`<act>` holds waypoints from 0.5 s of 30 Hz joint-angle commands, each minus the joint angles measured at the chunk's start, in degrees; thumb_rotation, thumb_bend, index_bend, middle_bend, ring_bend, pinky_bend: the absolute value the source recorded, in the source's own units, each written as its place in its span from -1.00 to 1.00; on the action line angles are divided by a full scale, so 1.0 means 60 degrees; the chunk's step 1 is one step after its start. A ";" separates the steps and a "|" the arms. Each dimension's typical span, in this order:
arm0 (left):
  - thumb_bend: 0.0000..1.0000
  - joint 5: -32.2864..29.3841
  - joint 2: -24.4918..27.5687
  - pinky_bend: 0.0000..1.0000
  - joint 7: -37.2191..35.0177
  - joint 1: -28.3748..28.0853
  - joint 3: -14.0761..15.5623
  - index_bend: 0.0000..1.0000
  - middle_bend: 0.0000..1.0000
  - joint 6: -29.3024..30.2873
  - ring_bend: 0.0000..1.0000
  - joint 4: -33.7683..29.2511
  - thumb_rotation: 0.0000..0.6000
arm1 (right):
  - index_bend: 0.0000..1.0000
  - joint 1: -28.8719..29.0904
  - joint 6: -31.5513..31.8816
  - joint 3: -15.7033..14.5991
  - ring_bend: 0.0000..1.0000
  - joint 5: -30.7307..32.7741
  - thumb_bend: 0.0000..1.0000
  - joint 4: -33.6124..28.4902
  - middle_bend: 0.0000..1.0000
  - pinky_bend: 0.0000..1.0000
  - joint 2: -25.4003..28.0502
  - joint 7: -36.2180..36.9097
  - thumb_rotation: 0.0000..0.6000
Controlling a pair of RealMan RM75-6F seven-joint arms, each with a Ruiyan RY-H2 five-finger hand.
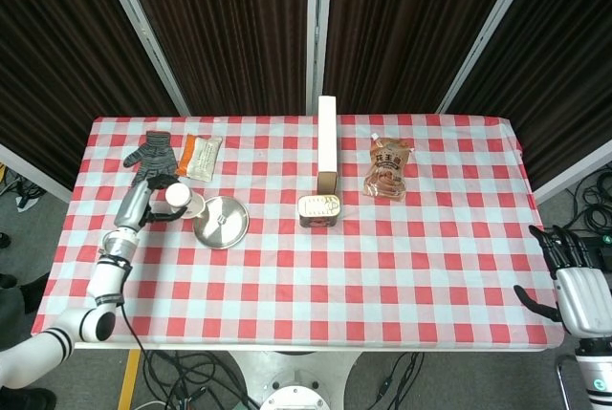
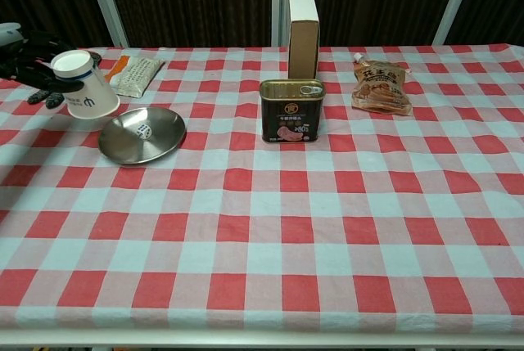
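One paper cup [image 2: 84,93], tilted, sits gripped in the left hand [image 2: 37,65] above the table's far-left, beside a steel plate [image 2: 142,133]; right hand [image 1: 571,262] hangs fingers spread.

head view: high, looking down, whole table [image 1: 287,276] | chest view: low, nearer, facing curtains | shared: tabletop

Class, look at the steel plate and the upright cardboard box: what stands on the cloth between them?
Only the tin can stands between the steel plate and the cardboard box, close in front of the box. The head view shows this best.
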 commanded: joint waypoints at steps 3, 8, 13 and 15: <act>-0.45 0.0298 0.0125 -0.46 0.0645 -0.0311 0.0145 0.10 -0.20 0.0051 -0.48 -0.0858 1.00 | -0.91 -0.0014 -0.0021 0.0002 -1.00 0.0051 -0.71 0.0084 -0.70 -0.90 -0.0034 0.0093 1.00; -0.45 0.0061 -0.0311 -0.47 0.1254 -0.0579 0.0233 0.11 -0.20 -0.0231 -0.48 -0.0837 1.00 | -0.91 -0.0017 -0.0047 -0.0003 -1.00 0.0068 -0.71 0.0128 -0.70 -0.90 -0.0031 0.0124 1.00; -0.45 -0.0190 -0.0605 -0.50 0.1780 -0.0718 0.0323 0.10 -0.20 -0.0456 -0.48 -0.0651 1.00 | -0.91 -0.0005 -0.0080 0.0005 -1.00 0.0086 -0.71 0.0145 -0.70 -0.90 -0.0032 0.0145 1.00; -0.45 -0.0278 -0.0691 -0.50 0.1877 -0.0730 0.0346 0.10 -0.20 -0.0505 -0.48 -0.0554 1.00 | -0.91 0.0003 -0.0092 0.0007 -1.00 0.0087 -0.71 0.0147 -0.70 -0.90 -0.0043 0.0148 1.00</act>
